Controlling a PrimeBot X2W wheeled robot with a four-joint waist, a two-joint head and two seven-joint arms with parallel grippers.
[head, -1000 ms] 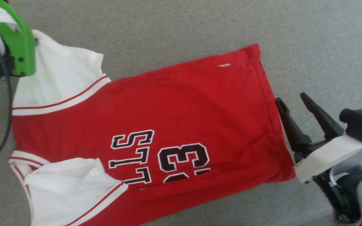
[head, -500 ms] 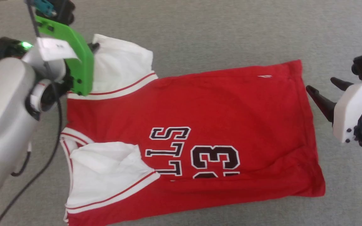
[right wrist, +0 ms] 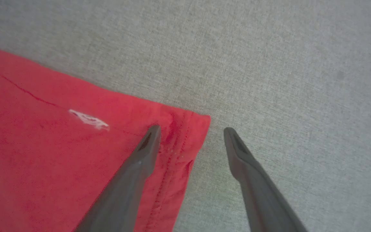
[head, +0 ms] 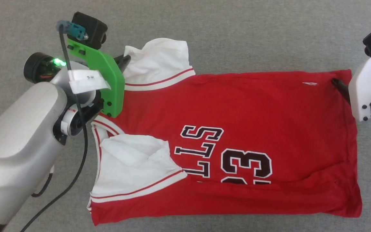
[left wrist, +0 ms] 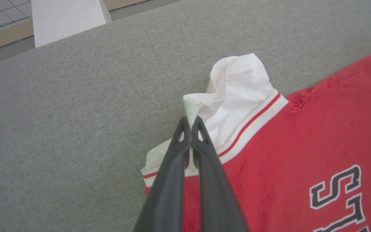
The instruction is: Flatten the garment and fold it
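Finds the garment [head: 237, 129] lying lengthwise on the grey counter [head: 237, 29], lettering up, collar end toward the left arm and hem toward the right. Has the left claw [left wrist: 191, 124] pressed together on a pinch of the far white sleeve [left wrist: 237, 87], raising a small peak of cloth off the counter; probably grips there so as to draw that sleeve outward and flat. Sets the right claw [right wrist: 192, 130] apart over the far hem corner [right wrist: 195, 125], one finger above red cloth, the other above bare counter; straddles the edge, apparently ready to close on it, though cannot tell whether touching. Seems meant to pair the two far corners, so that tension along the far edge can smooth the body. Leaves the near sleeve [head: 134, 161] crumpled inward over the chest, and a red fold along the near side covering the lower part of the number. Judges flattening under way, folding not yet begun.
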